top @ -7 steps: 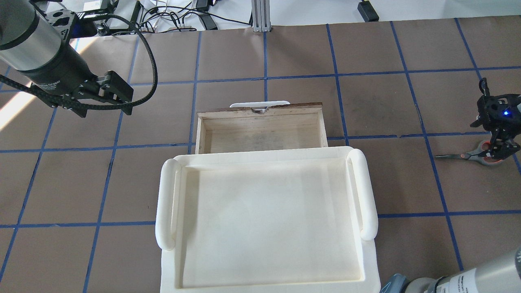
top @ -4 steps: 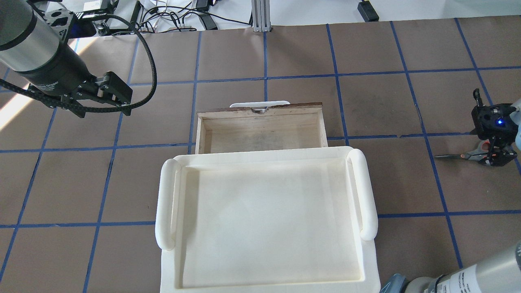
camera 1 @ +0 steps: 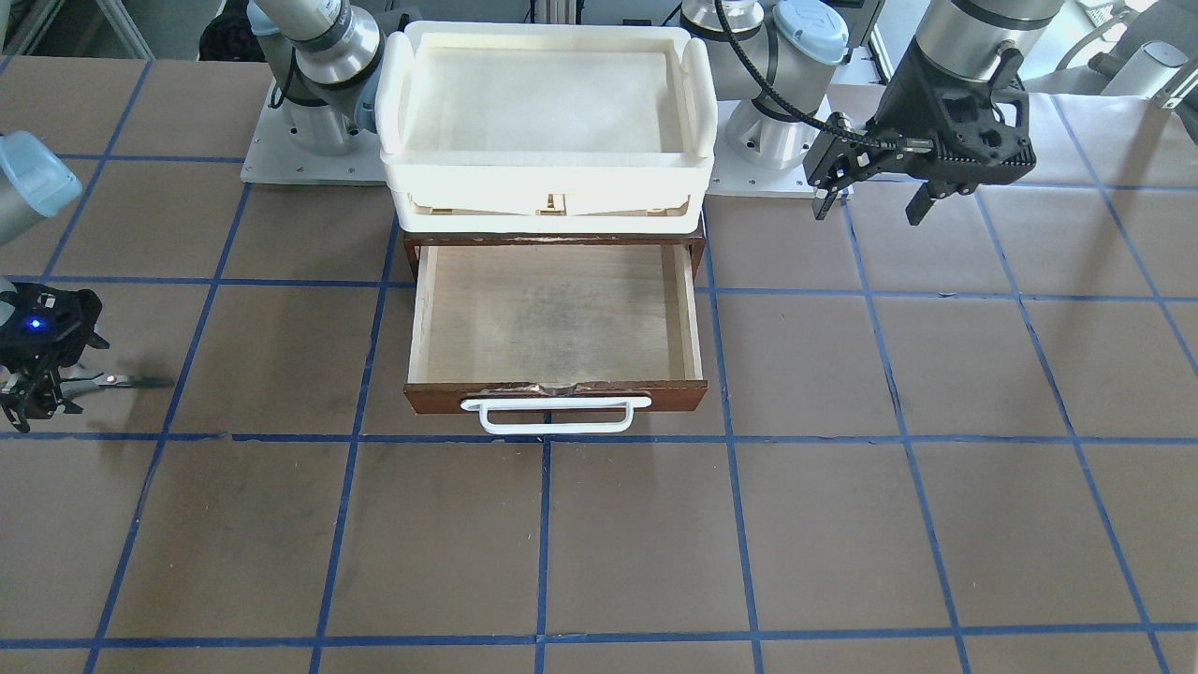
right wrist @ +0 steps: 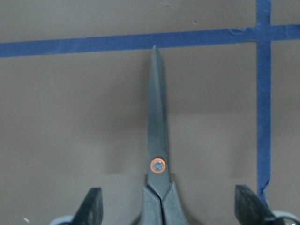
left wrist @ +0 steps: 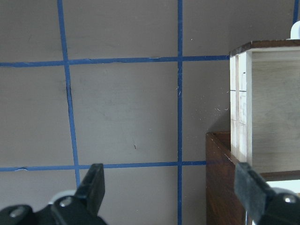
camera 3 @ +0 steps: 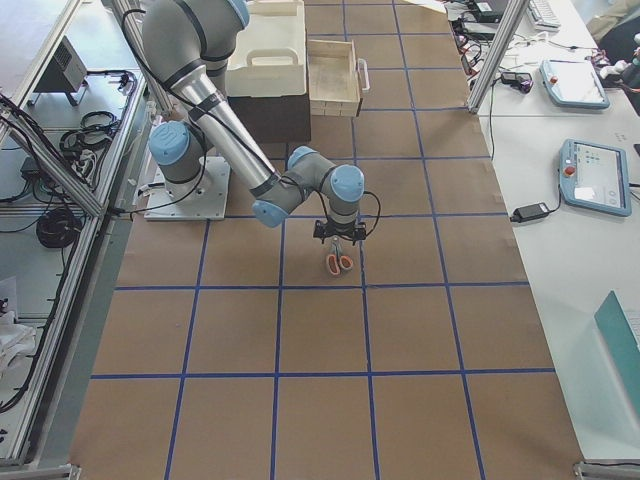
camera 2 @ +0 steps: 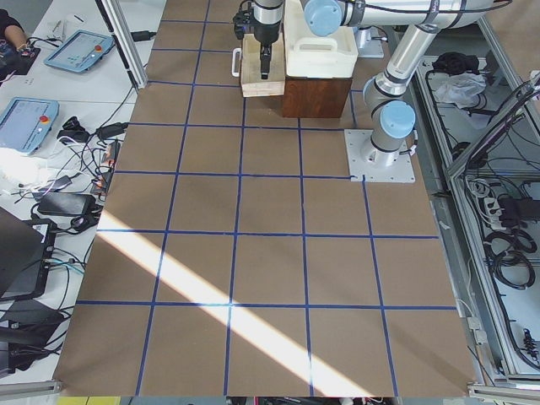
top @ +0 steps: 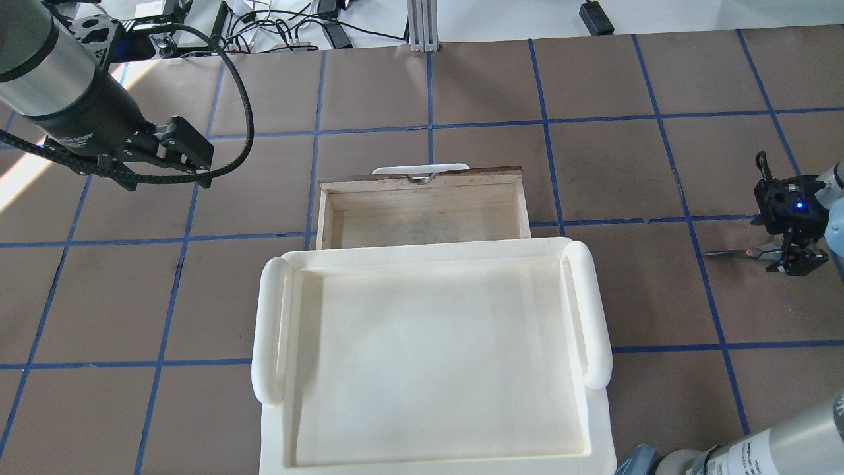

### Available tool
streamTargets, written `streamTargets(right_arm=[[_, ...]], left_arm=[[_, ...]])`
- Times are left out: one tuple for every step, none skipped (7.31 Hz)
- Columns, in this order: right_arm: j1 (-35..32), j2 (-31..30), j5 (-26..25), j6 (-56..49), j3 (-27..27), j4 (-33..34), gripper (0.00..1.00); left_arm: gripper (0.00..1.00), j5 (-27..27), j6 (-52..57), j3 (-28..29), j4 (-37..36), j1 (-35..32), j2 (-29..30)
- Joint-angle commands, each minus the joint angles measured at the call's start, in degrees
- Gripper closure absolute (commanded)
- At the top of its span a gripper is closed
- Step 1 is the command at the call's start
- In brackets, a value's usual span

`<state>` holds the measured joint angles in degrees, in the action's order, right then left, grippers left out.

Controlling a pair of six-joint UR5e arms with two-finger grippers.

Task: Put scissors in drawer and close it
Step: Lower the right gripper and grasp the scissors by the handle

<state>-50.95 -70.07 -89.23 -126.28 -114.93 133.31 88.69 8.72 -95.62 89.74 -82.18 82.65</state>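
Looking through the right wrist camera, I see the right gripper point(right wrist: 168, 197) spread wide, straddling the scissors point(right wrist: 158, 140) lying on the table point(right wrist: 70, 117); overhead only places them well right of the pulled-out drawer point(top: 422, 196). The left gripper point(left wrist: 169, 169) hangs released beside its left wall. A white tray point(top: 270, 330) overhangs the drawer's robot end.

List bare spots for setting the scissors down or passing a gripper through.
The drawer floor is bare, walled on four sides and open above. Bare table squares lie beyond the white handle, and between drawer and scissors. Crowded: the tray looms over the drawer's robot-side end; the right gripper, jaws open, straddles the scissors.
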Motion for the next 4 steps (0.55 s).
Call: streamTargets(right_arm=[[0.1,0.1,-0.3,-0.2,-0.3,1.3,0.01],[0.1,0.1,-0.4,-0.2,-0.8,2.1,0.01],[0.1,0.2,-0.3,-0.2,-2.5,4.2,0.01],[0.1,0.3,-0.4,-0.2,-3.4,6.9,0.01]], left_arm=[[0.0,1.0,0.2,0.0,0.0,0.0,0.0],[0.0,1.2,0.1,0.0,0.0,0.0,0.1],[0.0,1.2,0.2,0.0,0.0,0.0,0.1],[0.0,1.2,0.2,-0.1,0.0,0.0,0.1]])
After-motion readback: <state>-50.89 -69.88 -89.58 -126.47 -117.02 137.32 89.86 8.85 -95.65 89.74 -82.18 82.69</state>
